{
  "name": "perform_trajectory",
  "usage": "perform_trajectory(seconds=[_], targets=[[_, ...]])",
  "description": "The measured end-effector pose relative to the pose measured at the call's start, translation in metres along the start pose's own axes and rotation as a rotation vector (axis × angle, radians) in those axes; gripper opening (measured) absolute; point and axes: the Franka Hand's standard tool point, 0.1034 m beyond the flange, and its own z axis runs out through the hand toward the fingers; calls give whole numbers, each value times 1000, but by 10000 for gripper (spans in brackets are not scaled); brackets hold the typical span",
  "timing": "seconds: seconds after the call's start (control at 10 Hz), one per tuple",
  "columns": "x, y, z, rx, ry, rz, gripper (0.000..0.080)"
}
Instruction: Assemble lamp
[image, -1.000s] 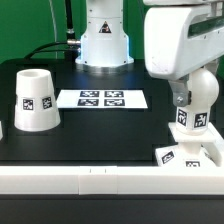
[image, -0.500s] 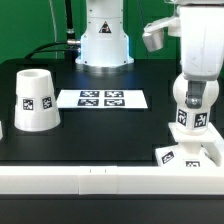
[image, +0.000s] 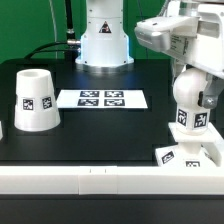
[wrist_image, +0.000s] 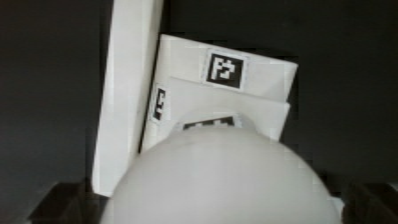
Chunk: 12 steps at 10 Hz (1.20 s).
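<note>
The white bulb (image: 188, 112) stands upright on the flat square base (image: 186, 154) at the front of the exterior view's right. My gripper (image: 192, 90) is straight above it, with the fingers on either side of the round head. In the wrist view the bulb's head (wrist_image: 214, 180) fills the space between the dark fingers (wrist_image: 50, 212), and my gripper (wrist_image: 210, 216) looks open around it. The base (wrist_image: 228, 78) shows beyond the head. The tapered shade (image: 33, 100) stands alone at the exterior view's left.
The marker board (image: 102, 99) lies in the middle of the black table. The robot's pedestal (image: 104, 45) stands behind it. A white rail (image: 90, 180) runs along the table's front edge, close to the base; it also shows in the wrist view (wrist_image: 128, 80).
The hand has turned about the bulb's upright axis and now shows a different side. The bulb, base and shade stay where they were.
</note>
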Motion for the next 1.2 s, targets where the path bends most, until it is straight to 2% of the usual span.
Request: perform_trajectory(seconds=[0.4, 0.5, 0.9, 1.2], targets=[[-6, -1, 1, 4, -13, -128, 697], [-7, -1, 1, 4, -13, -125, 571], [-10, -2, 2, 8, -13, -71, 572], [-12, -6, 2, 31, 12, 233, 573]])
